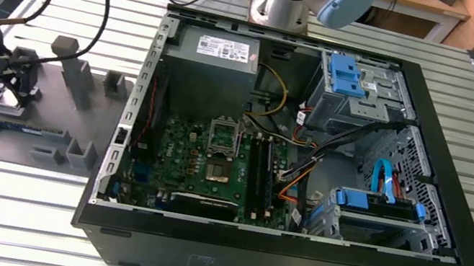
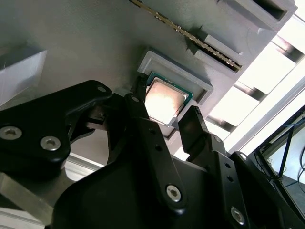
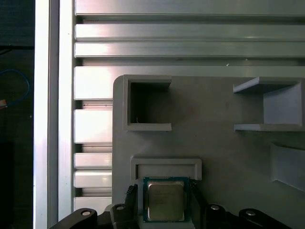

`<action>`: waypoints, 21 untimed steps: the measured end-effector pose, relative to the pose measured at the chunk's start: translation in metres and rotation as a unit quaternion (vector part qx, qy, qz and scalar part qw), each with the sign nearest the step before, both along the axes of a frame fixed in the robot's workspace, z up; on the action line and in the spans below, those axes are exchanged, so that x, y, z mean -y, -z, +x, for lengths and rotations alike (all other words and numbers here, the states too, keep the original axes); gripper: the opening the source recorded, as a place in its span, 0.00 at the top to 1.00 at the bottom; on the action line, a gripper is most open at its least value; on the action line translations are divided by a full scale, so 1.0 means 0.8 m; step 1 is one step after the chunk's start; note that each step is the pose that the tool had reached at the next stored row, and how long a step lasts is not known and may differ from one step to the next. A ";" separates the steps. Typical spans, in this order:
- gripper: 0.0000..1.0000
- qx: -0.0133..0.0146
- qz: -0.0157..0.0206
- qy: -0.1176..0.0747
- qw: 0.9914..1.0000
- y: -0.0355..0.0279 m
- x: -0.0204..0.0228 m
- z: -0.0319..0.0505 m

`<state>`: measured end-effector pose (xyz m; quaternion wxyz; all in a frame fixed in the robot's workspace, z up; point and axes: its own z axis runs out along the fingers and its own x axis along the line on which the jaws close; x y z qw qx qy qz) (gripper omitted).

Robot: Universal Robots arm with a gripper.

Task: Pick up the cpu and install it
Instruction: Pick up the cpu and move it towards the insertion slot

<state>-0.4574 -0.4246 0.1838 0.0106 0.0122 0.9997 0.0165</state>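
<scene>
Gripper is down on the grey tray, jaws apart, one finger either side of the cpu, which lies flat in its tray pocket. So nothing's grabbed yet. The pc case, right next to the tray, hasn't got the chip.

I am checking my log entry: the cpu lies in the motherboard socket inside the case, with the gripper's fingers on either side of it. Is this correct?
The place is wrong. The first wrist view shows the cpu lying in a recess of the grey holder plate. The gripper does have its fingers on either side of it.
</scene>
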 end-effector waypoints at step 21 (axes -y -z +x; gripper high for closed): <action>0.53 0.000 0.000 0.000 1.000 0.0000 0.0000 0.002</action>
